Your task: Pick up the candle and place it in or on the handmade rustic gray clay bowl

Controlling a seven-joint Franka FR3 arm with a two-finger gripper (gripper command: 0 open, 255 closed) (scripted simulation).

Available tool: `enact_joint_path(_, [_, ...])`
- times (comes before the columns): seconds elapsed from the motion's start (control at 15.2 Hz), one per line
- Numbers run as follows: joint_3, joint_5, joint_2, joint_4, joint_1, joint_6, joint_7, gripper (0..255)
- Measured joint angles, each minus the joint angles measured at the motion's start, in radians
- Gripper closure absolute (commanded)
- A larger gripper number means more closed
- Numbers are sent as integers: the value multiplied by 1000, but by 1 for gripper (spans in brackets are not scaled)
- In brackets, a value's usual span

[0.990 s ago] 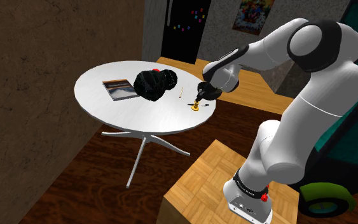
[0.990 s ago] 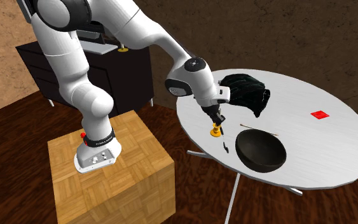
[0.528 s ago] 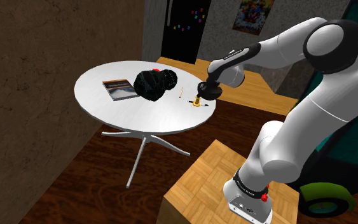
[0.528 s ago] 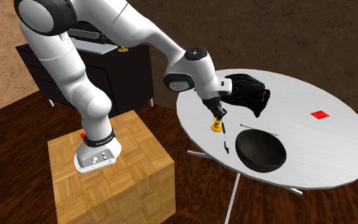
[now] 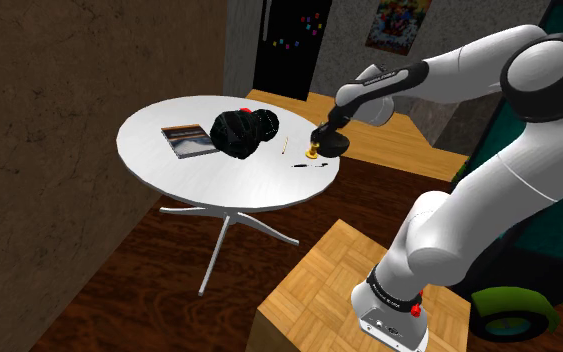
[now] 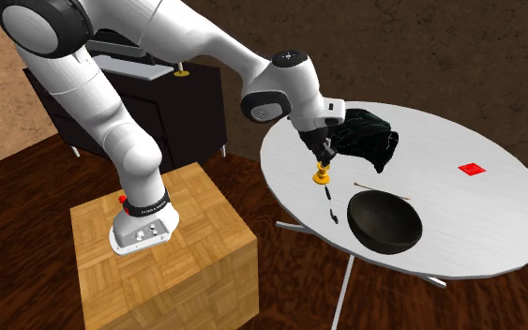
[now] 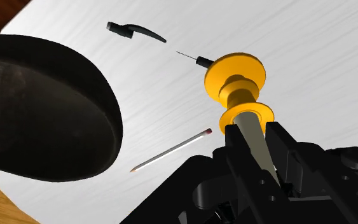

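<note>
My black gripper (image 6: 319, 154) is shut on the candle (image 6: 322, 172), a pale stick in a yellow-gold holder, and holds it a little above the round white table (image 6: 477, 225). In the wrist view the fingers (image 7: 234, 145) clasp the pale stem of the candle (image 7: 238, 89), holder end pointing away. The dark grey bowl (image 6: 384, 223) stands upright near the table's edge, toward the second exterior view's lower right of the candle. From the wrist, the bowl (image 7: 37, 108) lies beside the candle, apart from it. In the shoulder view the gripper (image 5: 319, 145) hangs over the table's right side.
A pencil (image 6: 384, 192) lies by the bowl's rim and a black pen (image 6: 332, 214) near the table edge below the candle. A black bundle (image 6: 365, 136) sits behind them, a small red square (image 6: 471, 169) farther off. A book (image 5: 189, 140) lies at the shoulder view's left.
The gripper, shut on the candle, has lifted it off the table and carried it slightly up and away from the pen. The arm's upper links rose.
</note>
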Motion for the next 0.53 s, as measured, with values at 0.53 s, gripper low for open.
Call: enact_joint_path(0.53, [56,-72,-65,56,-49,-113,67,255])
